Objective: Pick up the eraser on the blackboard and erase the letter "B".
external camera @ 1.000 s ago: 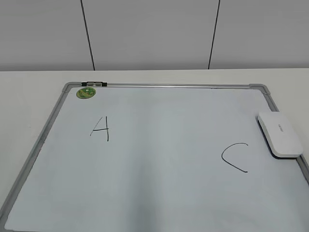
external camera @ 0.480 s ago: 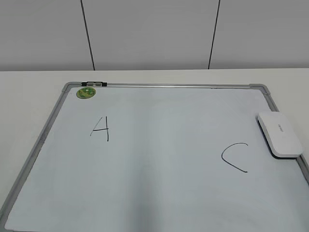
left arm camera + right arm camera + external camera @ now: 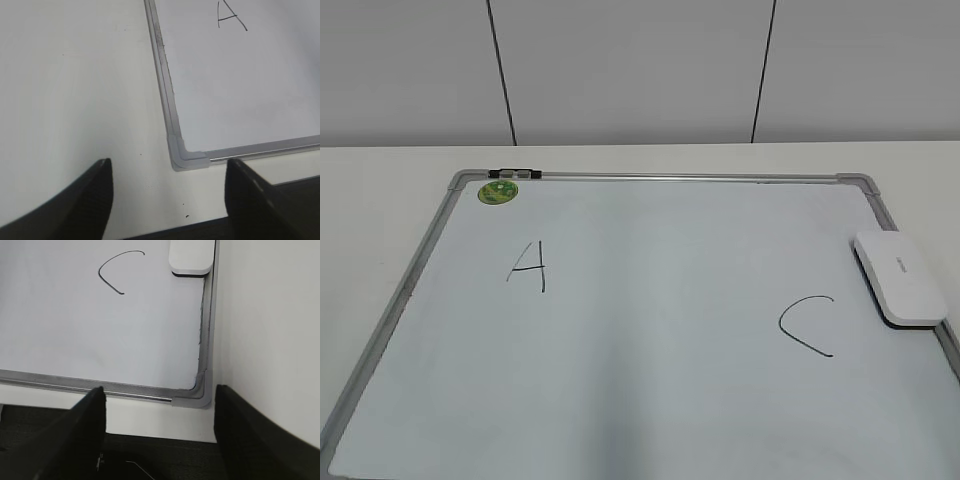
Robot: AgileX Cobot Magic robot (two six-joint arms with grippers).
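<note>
The blackboard (image 3: 650,330), pale and grey-framed with rounded corners, is laid flat on the white bench (image 3: 380,180). The white rounded eraser (image 3: 902,277) is seen at its right edge, beside a black "C" (image 3: 805,325). An "A" (image 3: 528,266) and green sticker (image 3: 498,191) are seen on the left side of the board. Both the left pincer (image 3: 167,182) and the right pincer (image 3: 157,412) are held wide apart, empty, near the board's front corners, their tips in view.

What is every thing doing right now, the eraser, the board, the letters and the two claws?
eraser: lying flat on the board's right edge, not held.
blackboard: flat on the table, no "B" on it.
letter "A": not wiped.
letter "C": not wiped.
green sticker: stuck at the top left corner.
left gripper: open, empty.
right gripper: open, empty.
</note>
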